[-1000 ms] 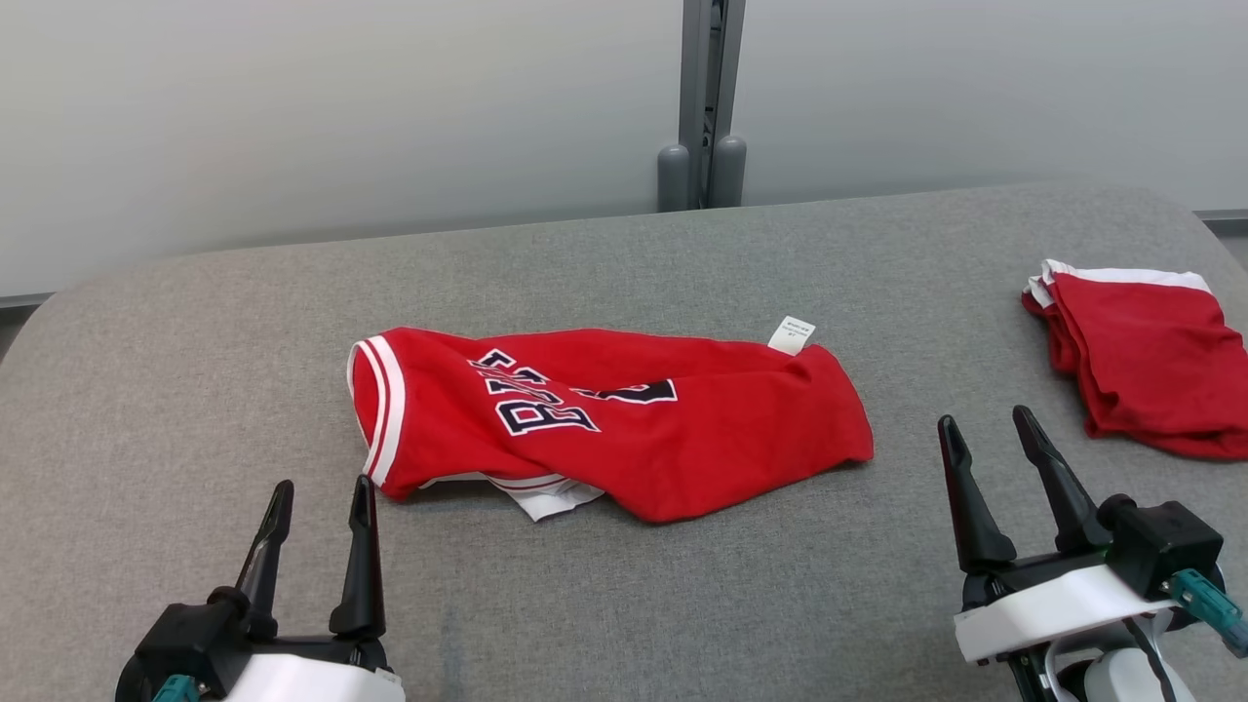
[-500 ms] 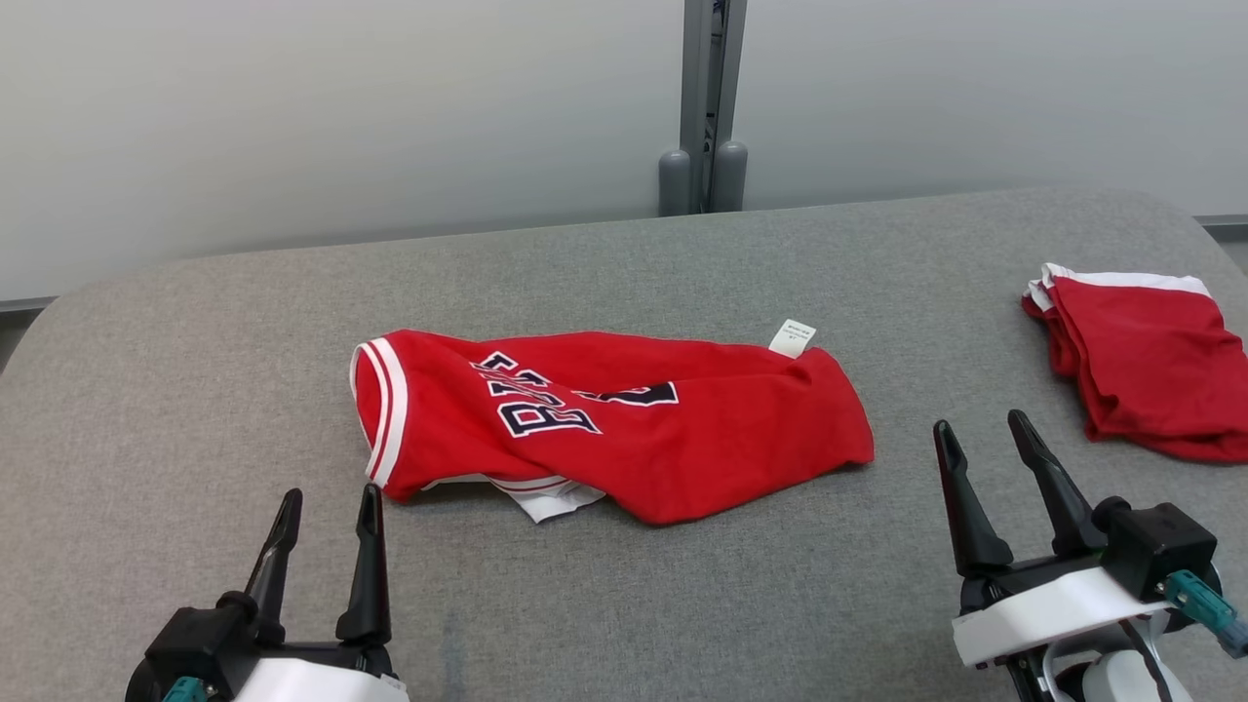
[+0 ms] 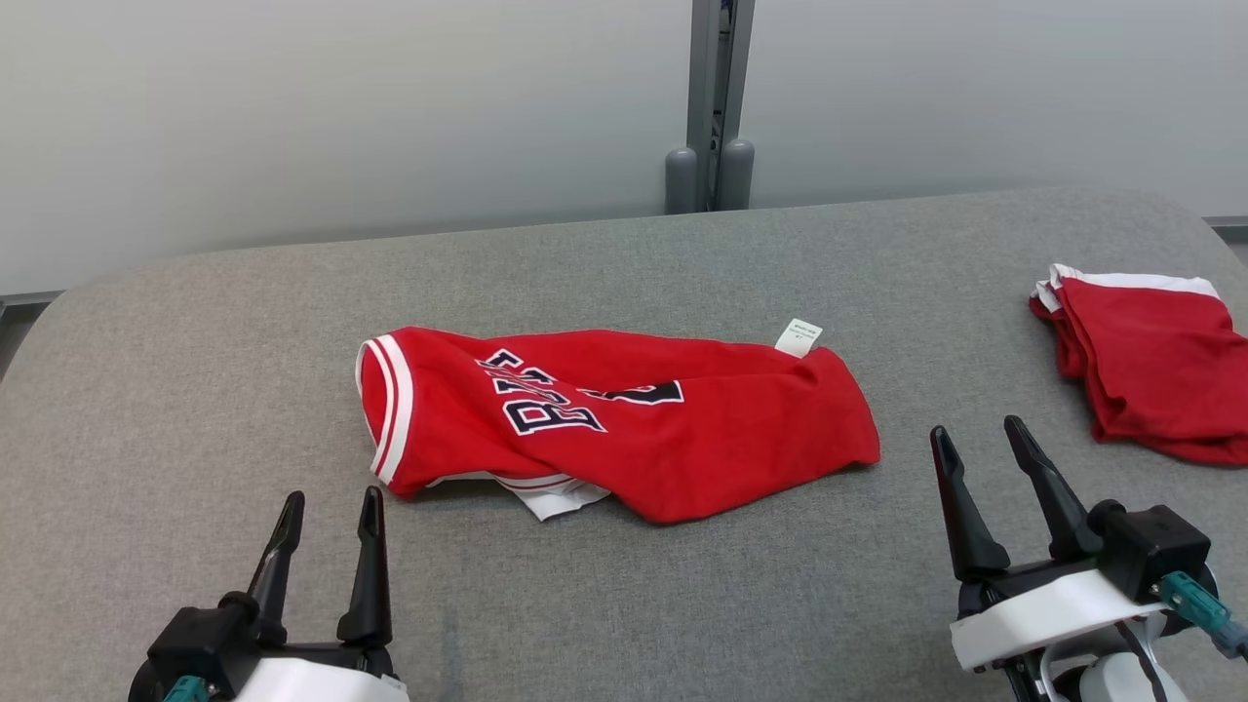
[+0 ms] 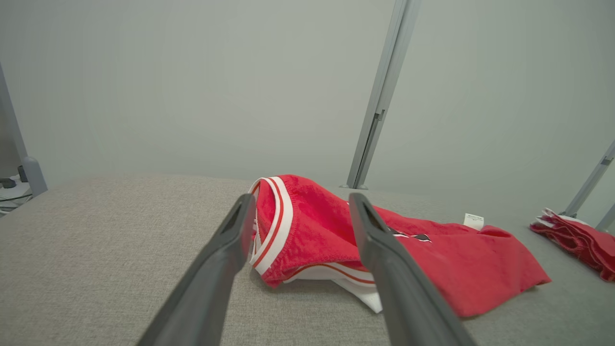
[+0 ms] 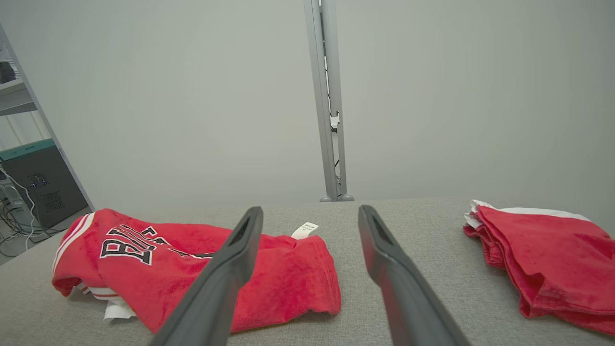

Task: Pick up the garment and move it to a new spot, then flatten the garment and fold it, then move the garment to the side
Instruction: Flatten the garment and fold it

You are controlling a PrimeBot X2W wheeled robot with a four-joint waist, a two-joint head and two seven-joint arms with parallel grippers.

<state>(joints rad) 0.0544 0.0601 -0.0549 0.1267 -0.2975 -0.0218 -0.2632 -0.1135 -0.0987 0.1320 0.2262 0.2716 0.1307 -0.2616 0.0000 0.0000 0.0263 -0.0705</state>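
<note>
Lying amid bare table [image 3: 682,263], garment [image 3: 682,439] clears left fingers [image 3: 369,575] and right fingers [image 3: 963,517], both spread empty.

Robotics lab or test room, not a home. The work surface is a big padded table [image 3: 624,253] covered in grey felt-like fabric, with rounded corners. It stands against plain pale partition panels [image 3: 341,117] joined by a grey metal post [image 3: 717,88] with two capped cylinder feet [image 3: 681,180]. In the right wrist view, at the left edge, there is a slanting metal rack upright [image 5: 42,108], a dark equipment box [image 5: 41,185] with a teal top, small lit dots and a code-like sticker, and loose cables [image 5: 14,235] low down beside it. In the left wrist view, more wires [image 4: 12,197] show at the far left.
</note>
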